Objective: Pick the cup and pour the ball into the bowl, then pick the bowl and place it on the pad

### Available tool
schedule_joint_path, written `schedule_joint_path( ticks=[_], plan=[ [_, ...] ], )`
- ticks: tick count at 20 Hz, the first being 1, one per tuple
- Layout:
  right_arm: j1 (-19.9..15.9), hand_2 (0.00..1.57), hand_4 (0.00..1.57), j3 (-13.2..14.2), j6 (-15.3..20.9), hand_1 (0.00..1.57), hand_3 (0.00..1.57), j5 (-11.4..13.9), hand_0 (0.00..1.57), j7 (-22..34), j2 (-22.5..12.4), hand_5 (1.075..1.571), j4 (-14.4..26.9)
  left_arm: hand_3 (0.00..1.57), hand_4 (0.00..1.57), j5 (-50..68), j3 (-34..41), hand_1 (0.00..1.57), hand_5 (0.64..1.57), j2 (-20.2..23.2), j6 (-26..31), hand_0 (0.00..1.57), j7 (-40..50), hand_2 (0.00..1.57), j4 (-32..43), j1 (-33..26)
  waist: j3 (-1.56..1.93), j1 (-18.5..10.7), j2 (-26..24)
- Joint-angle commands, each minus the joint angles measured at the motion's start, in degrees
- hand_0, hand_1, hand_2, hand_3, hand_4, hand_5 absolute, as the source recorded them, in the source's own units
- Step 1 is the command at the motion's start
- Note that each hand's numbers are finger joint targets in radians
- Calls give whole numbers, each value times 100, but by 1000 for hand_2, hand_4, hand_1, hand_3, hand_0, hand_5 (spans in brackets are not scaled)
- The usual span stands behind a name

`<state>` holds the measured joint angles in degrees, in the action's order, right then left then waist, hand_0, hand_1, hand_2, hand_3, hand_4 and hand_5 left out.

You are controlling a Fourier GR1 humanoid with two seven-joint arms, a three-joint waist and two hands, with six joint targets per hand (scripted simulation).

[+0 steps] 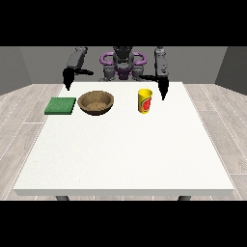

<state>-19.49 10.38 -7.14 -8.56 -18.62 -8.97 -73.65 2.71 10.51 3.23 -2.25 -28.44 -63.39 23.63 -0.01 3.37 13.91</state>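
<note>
White table (125, 159) stretches bare at its near side. Further back stand the yellow cup (144, 101), the brown bowl (96, 102) and the green pad (61, 105) in a row, only the cup well apart. Beyond them my hand at the view's right (163, 88) hangs just beside the cup, fingers straight down; my hand at the view's left (67, 79) hangs likewise above the pad's far side.

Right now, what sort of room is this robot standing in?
Probably a test room for tabletop handling: grey walls, pale plank floor, and one large white table carrying only a green square pad, a brown wooden bowl and a yellow cup.
</note>
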Motion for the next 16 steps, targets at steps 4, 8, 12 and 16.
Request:
schedule_joint_path(
  ticks=[4, 8, 12, 16],
  plan=[
    [-301, 0, 0, 97, -325, 0, 0, -274, 0, 336, -299, 1569, 29, 0, 0, 69, 367, 0, 1352, 192, -138, 0, -635, 0, 1358, 509, -2, 296, 84],
    [-536, 0, 0, 200, -221, 0, 0, -267, 0, 107, -335, 1570, 100, 0, 0, -38, 432, 0, 1332, 240, -361, 0, -1126, 0, 1843, 894, -2, 366, 446],
    [-333, 0, 0, 170, -569, 0, 0, -320, 0, -26, -504, 1568, -76, 0, 0, 46, 705, 0, 1317, 619, -375, 0, -1267, 0, 2241, 1216, -2, 670, 694],
    [-645, 0, 0, 295, -597, 0, 0, -377, 0, 52, -702, 1569, 32, 0, 0, -105, 636, 0, 1325, 352, -1010, 0, -1200, 0, 2465, 1697, -1, 787, 815]
  ],
)
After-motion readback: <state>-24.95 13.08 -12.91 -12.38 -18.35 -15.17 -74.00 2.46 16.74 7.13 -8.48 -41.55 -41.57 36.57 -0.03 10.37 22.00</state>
